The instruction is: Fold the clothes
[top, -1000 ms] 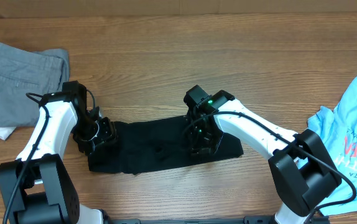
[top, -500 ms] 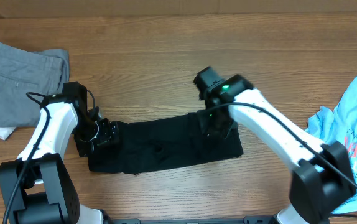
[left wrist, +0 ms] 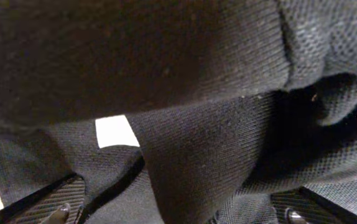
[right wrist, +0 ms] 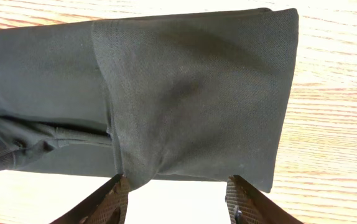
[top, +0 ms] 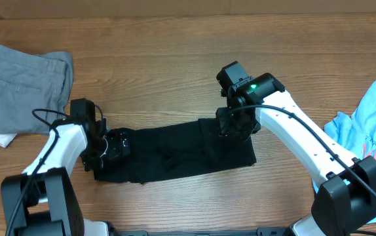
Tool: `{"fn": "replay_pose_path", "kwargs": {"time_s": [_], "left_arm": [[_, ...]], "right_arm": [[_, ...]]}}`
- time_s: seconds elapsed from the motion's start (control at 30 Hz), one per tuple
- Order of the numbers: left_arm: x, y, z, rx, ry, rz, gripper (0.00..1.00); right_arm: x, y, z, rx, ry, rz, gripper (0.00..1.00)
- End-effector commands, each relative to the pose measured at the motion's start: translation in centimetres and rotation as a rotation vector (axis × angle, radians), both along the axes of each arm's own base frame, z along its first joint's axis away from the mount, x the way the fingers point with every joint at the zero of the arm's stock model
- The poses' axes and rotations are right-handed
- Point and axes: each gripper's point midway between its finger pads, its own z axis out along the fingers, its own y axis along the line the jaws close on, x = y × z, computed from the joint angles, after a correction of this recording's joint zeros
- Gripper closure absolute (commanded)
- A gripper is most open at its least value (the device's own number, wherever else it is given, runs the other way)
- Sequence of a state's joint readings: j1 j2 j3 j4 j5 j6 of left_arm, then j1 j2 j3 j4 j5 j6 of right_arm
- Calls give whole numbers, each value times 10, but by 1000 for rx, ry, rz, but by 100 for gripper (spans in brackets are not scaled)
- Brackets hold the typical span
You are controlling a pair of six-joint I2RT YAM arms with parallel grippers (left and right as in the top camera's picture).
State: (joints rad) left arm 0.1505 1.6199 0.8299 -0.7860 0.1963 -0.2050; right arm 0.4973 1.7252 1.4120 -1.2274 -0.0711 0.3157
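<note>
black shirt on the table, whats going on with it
The robot is folding a black knit shirt, which lies as a long folded band on the wooden table. The left pincer is pressed into its left end and the right pincer sits over its right end. Both look open.

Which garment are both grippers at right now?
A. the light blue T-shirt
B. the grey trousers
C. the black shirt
C: the left gripper and right gripper both sit over the black shirt, while the grey trousers and light blue T-shirt lie untouched off to either side.
</note>
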Motion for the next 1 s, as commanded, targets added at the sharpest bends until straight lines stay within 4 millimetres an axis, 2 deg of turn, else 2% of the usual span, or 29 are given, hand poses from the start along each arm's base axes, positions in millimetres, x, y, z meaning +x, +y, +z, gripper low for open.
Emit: {"fn": "replay_pose_path", "kwargs": {"time_s": [0.0, 0.17, 0.2, 0.3, 0.4, 0.53, 0.73, 0.87, 0.97], "left_arm": [[-12, -19, -22, -82, 22, -40, 15], [-12, -25, -22, -89, 18, -59, 84], [-12, -25, -22, -89, 17, -59, 94], [-7, -16, -19, -59, 16, -47, 96], [1, 7, -7, 23, 29, -16, 96], [20, 55, 30, 176, 39, 69, 96], [60, 93, 87, 210, -81, 172, 96], [75, 104, 115, 236, -136, 187, 95], [78, 89, 126, 202, -136, 156, 95]], "right_arm": [[4, 1, 9, 11, -25, -5, 46], [4, 0, 9, 10, -26, -6, 46], [5, 0, 9, 11, -28, -10, 46], [12, -11, 8, -15, -44, -33, 46], [20, -29, 8, -53, -61, -75, 45], [31, -55, 8, -64, -64, -154, 45], [37, -86, 8, -74, -46, -237, 45], [39, -100, 7, -79, -41, -257, 46], [40, -103, 7, -79, -41, -266, 45]]}}
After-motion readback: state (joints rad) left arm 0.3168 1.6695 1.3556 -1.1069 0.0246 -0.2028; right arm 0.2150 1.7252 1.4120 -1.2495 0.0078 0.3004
